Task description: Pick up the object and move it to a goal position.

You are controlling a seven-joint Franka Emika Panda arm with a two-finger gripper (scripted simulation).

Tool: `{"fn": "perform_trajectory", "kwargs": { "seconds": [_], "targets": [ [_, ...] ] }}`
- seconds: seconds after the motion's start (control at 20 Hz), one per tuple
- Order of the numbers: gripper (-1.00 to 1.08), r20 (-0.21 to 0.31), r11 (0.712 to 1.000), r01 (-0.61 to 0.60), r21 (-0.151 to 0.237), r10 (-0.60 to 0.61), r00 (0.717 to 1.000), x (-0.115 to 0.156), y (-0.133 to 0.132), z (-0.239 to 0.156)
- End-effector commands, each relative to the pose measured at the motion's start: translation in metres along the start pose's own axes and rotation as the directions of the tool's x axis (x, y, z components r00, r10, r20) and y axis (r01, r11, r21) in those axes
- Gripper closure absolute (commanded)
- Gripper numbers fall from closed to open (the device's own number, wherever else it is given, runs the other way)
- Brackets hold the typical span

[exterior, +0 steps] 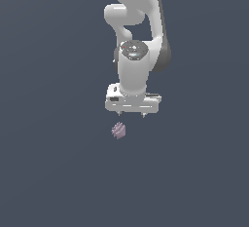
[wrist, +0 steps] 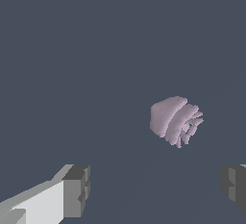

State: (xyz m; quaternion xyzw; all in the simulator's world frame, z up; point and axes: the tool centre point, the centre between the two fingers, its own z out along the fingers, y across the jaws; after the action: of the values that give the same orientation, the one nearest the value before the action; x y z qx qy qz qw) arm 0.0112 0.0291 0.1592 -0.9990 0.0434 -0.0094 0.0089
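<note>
The object (exterior: 118,130), a small pale mauve-pink lump with ridged, faceted sides, lies alone on the flat dark grey-blue surface (exterior: 48,172). In the wrist view the object (wrist: 175,120) shows a smooth rounded side and a side cut into thin ridges; nothing touches it. The surface runs unbroken to every edge of both views, so open room lies on all sides of the object. The gripper (exterior: 132,115) hangs just above the object and slightly toward the exterior view's right, apart from it. Its fingers (wrist: 77,191) stand wide apart, one grey pad at each side of the wrist view, with bare surface between them; the object sits off the line joining them and is not enclosed. Above the gripper the white arm (exterior: 136,26) rises out of the exterior view's upper edge.
</note>
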Motion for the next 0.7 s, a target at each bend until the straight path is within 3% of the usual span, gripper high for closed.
{"fn": "perform_trajectory", "kwargs": {
  "seconds": [0.0, 0.25, 0.65],
  "targets": [
    [-0.92, 0.003, 0.998, -0.068, 0.0, 0.068, 0.998, 0.003, 0.005, 0.008],
    [-0.92, 0.008, 0.974, -0.227, -0.004, 0.227, 0.974, 0.009, 0.019, 0.026],
    [-0.92, 0.009, 0.898, -0.439, -0.016, 0.439, 0.898, 0.017, 0.039, 0.052]
  ]
}}
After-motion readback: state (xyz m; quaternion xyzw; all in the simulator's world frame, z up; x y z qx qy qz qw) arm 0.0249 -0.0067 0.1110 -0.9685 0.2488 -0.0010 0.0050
